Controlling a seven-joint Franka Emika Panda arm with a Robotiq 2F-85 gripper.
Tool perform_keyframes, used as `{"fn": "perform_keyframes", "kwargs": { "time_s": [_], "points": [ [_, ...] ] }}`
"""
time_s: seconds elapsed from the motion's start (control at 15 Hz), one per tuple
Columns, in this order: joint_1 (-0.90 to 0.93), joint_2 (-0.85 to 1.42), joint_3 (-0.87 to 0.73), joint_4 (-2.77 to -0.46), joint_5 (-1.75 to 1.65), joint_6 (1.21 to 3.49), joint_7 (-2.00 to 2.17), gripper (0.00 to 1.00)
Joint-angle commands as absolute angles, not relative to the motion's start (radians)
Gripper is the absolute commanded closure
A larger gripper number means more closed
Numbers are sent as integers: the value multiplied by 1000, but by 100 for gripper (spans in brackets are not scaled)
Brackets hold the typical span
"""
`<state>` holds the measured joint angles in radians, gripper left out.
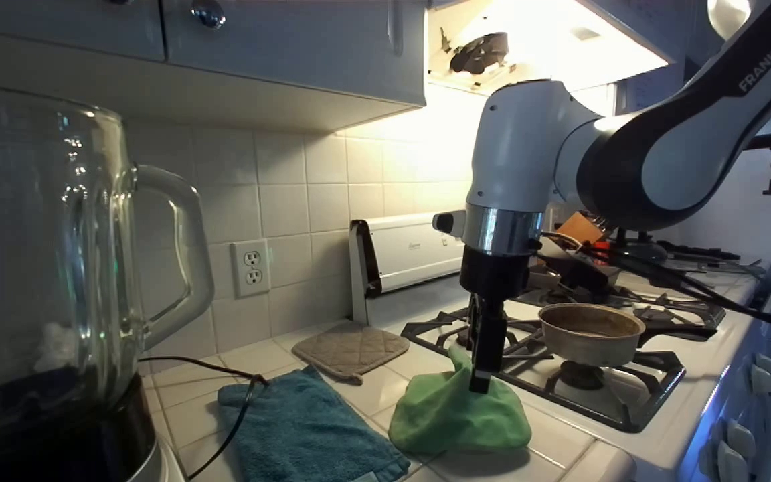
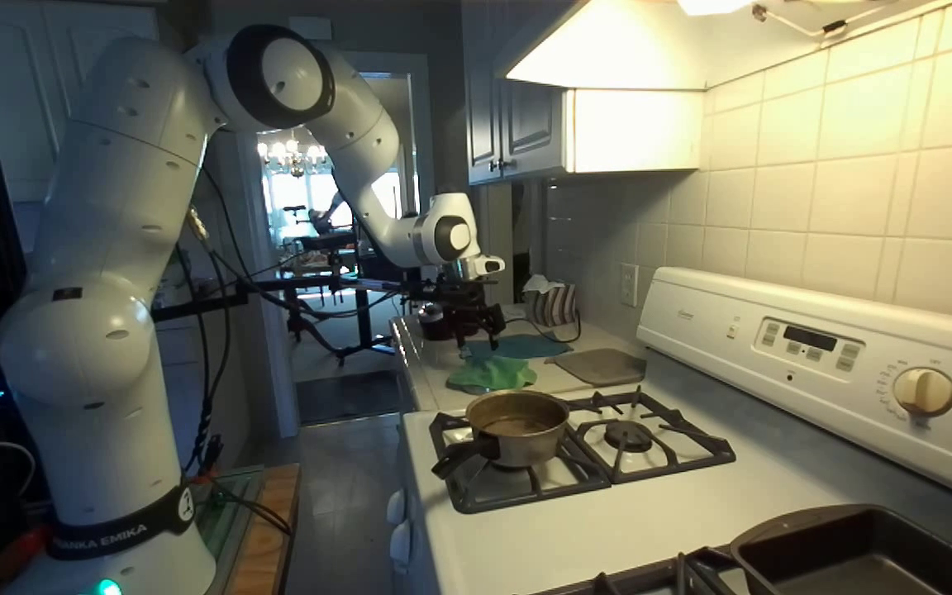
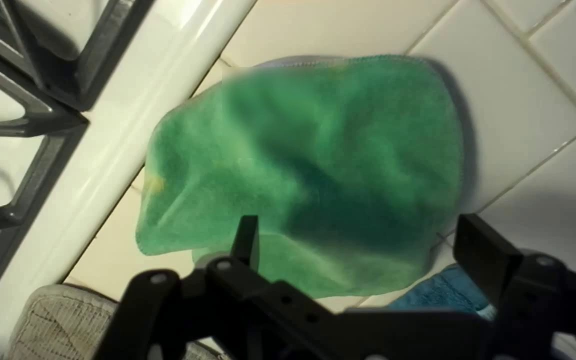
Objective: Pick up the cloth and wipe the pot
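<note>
The green cloth (image 1: 459, 422) lies bunched on the tiled counter beside the stove, with a raised fold in the middle. It also shows in an exterior view (image 2: 492, 376) and fills the middle of the wrist view (image 3: 368, 120). My gripper (image 3: 358, 225) is open, its fingers wide apart with cloth seen between and below them. In an exterior view the gripper (image 1: 481, 378) points down, one fingertip in front of the cloth's raised fold; whether it touches the cloth I cannot tell. The pot (image 1: 589, 338), small with a black handle, stands on a burner grate in both exterior views (image 2: 525, 426).
A blue towel (image 1: 312, 428) and a grey quilted pot holder (image 1: 352, 348) lie near the cloth. A glass blender (image 1: 91, 268) with a black cable stands at the counter's end. Raised burner grates (image 2: 649, 438) and a baking pan (image 2: 873, 554) are on the stove.
</note>
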<state>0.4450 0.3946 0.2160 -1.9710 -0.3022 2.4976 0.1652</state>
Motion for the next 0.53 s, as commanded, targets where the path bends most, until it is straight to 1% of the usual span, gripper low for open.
{"fn": "perform_keyframes", "kwargs": {
  "time_s": [0.0, 0.2, 0.27, 0.33, 0.47],
  "points": [
    [493, 439, 162, -1911, -411, 2505, 229, 0],
    [500, 458, 147, -1879, -434, 2493, 236, 0],
    [500, 463, 146, -1871, -434, 2488, 231, 5],
    [500, 469, 144, -1864, -433, 2485, 227, 26],
    [502, 479, 140, -1855, -431, 2481, 224, 31]
  ]
}}
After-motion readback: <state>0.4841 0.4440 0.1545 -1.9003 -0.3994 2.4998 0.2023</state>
